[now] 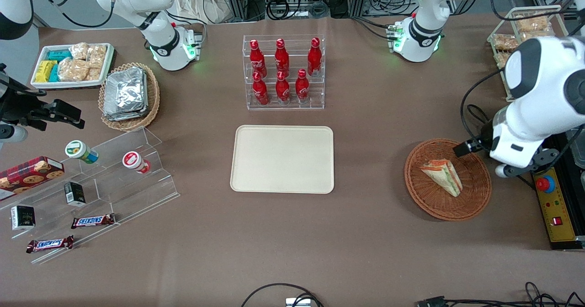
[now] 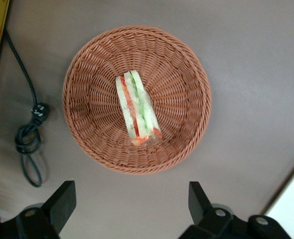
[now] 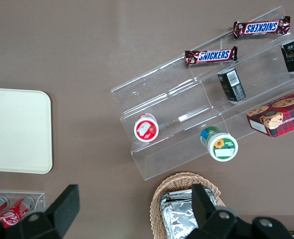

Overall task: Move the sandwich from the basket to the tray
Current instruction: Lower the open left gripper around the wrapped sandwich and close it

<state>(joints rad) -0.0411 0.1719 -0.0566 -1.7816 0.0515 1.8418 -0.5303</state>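
Observation:
The sandwich (image 1: 443,175), a white-bread wedge with red, orange and green stripes, lies in the middle of the round reddish-brown basket (image 1: 425,197) toward the working arm's end of the table. The cream tray (image 1: 282,159) lies bare at the table's middle. My left gripper (image 1: 466,148) hangs above the basket's rim on the side farther from the front camera. In the left wrist view the gripper (image 2: 131,199) is open and empty, its fingers (image 2: 62,199) wide apart above bare table beside the basket (image 2: 87,74). The sandwich (image 2: 137,109) lies apart from them. A corner of the tray (image 2: 291,209) shows.
A clear rack of red bottles (image 1: 283,71) stands farther from the front camera than the tray. A yellow control box (image 1: 555,206) and a black cable (image 2: 30,144) lie beside the basket. A stepped acrylic shelf (image 1: 114,179) with snacks is toward the parked arm's end.

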